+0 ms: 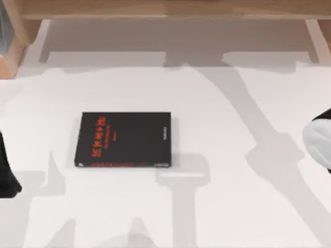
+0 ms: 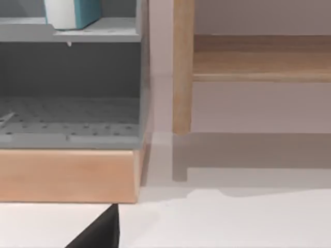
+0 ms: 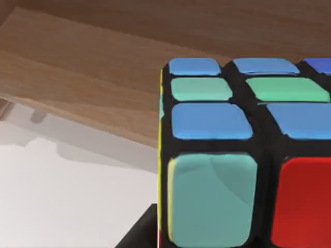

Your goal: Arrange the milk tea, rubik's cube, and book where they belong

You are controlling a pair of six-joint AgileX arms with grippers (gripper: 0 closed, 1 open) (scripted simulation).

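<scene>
book: black cover with red lettering [image 1: 123, 139], lies flat on the white counter [image 1: 232, 217], left of centre, untouched and well apart from both arms.
rubik's cube: right up against the right wrist camera [image 3: 248, 155], blue and green stickers on one face, teal and red on another, off the counter in front of the wooden shelf board [image 3: 103, 62]. Looks carried, so likely on its way to a shelf.
right arm: at the counter's right edge [image 1: 318, 142]. Can't tell how far the fingers are spread; the cube sitting this close suggests they have it, not confirmed.
left arm: dark bit at the left edge [image 1: 6, 175], seems parked. Fingers: can't tell.
grey cabinet: left wrist view, perforated floor [image 2: 72, 116], white-and-teal item on its upper shelf [image 2: 70, 13], maybe the milk tea, can't say.
next: judging by the layout, cube gets placed first, book after.
</scene>
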